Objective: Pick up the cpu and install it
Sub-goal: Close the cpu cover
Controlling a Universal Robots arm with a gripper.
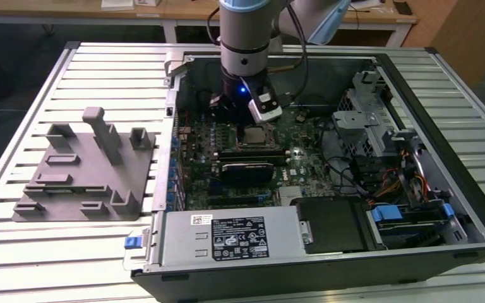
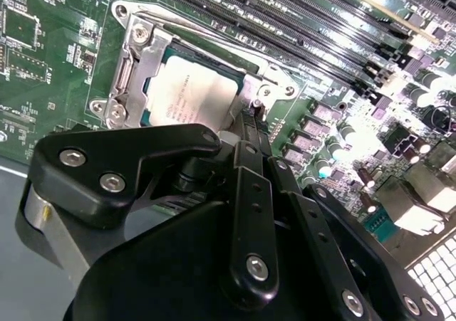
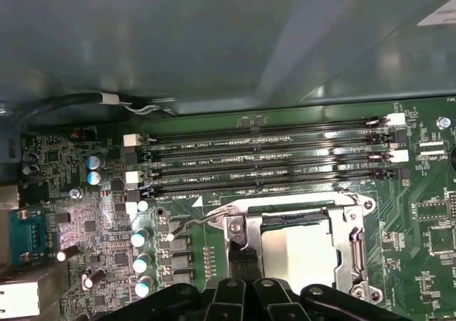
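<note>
The cpu [image 1: 254, 134] is a small pale silvery square lying flat in the motherboard socket inside the open computer case. Both wrist views show it [image 2: 189, 93] [image 3: 299, 253] with the socket's metal frame [image 2: 142, 58] [image 3: 354, 246] around its edges. My gripper [image 1: 244, 122] hangs straight down over the board. Its black fingers are drawn together with nothing between them, and the tips [image 2: 249, 120] [image 3: 244, 255] stand just beside the socket's edge, close to the cpu but not holding it. A thin wire lever [image 3: 199, 218] runs along that side of the socket.
A grey fixture [image 1: 86, 170] stands on the slatted table at the exterior view's left. Inside the case are memory slots [image 3: 263, 157], a black block [image 1: 247, 170] below the socket, a power supply [image 1: 230, 240] at the front and a drive cage [image 1: 369, 120] with cables at the right.
</note>
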